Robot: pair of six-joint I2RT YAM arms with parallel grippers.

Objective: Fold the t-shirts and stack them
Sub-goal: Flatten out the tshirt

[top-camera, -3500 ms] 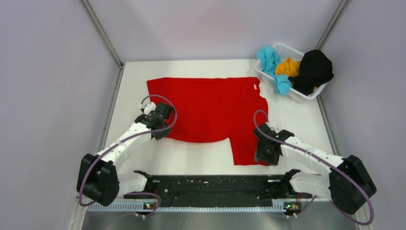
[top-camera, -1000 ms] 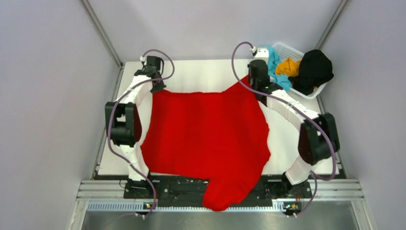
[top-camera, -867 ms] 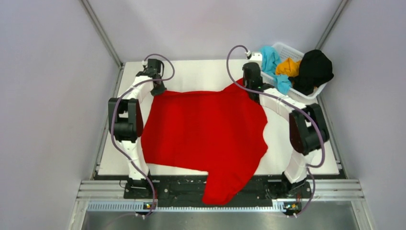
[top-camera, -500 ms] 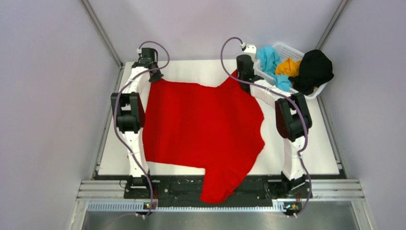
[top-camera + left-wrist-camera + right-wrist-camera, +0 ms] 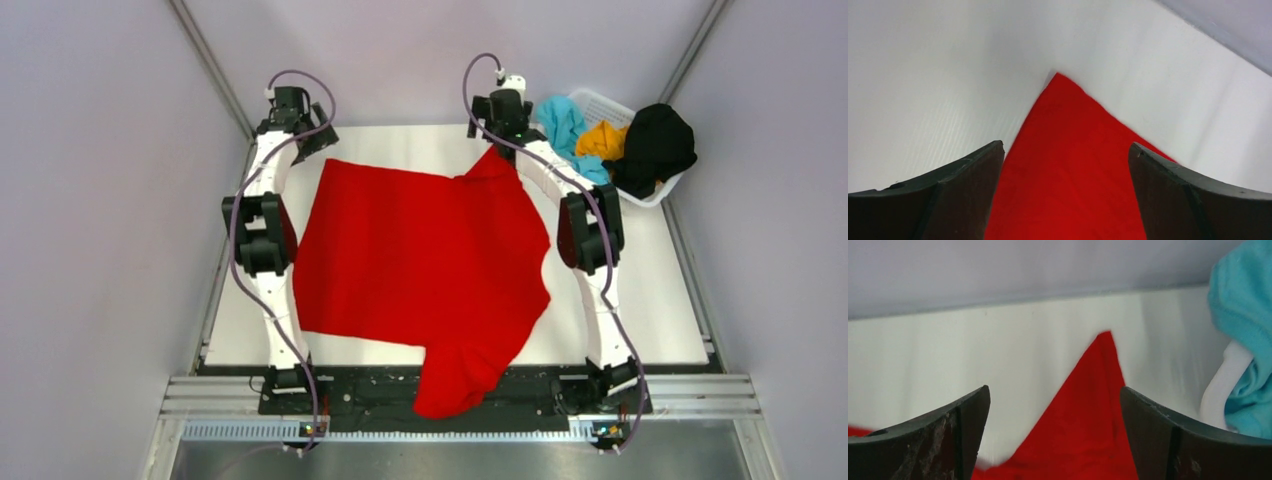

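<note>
The bright red t-shirt (image 5: 420, 260) lies spread across the white table, one sleeve hanging over the near edge. Its far left corner (image 5: 1063, 95) lies flat below my left gripper (image 5: 297, 118), whose jaws stand wide open and hold nothing (image 5: 1065, 150). Its far right corner (image 5: 1100, 370) points up under my right gripper (image 5: 503, 112), also wide open and free of the cloth (image 5: 1054, 392). The teal t-shirt (image 5: 566, 125), the orange-yellow one (image 5: 603, 139) and the black one (image 5: 655, 145) are heaped in the basket.
The white mesh basket (image 5: 603, 105) stands at the far right corner, its rim (image 5: 1220, 385) close beside my right gripper. Grey walls close the table in at the back and both sides. A black rail (image 5: 380, 385) runs along the near edge.
Both grippers have let go of the red shirt's far corners and opened wide. Both arms have stretched farther back, and the corners have dropped onto the table.
</note>
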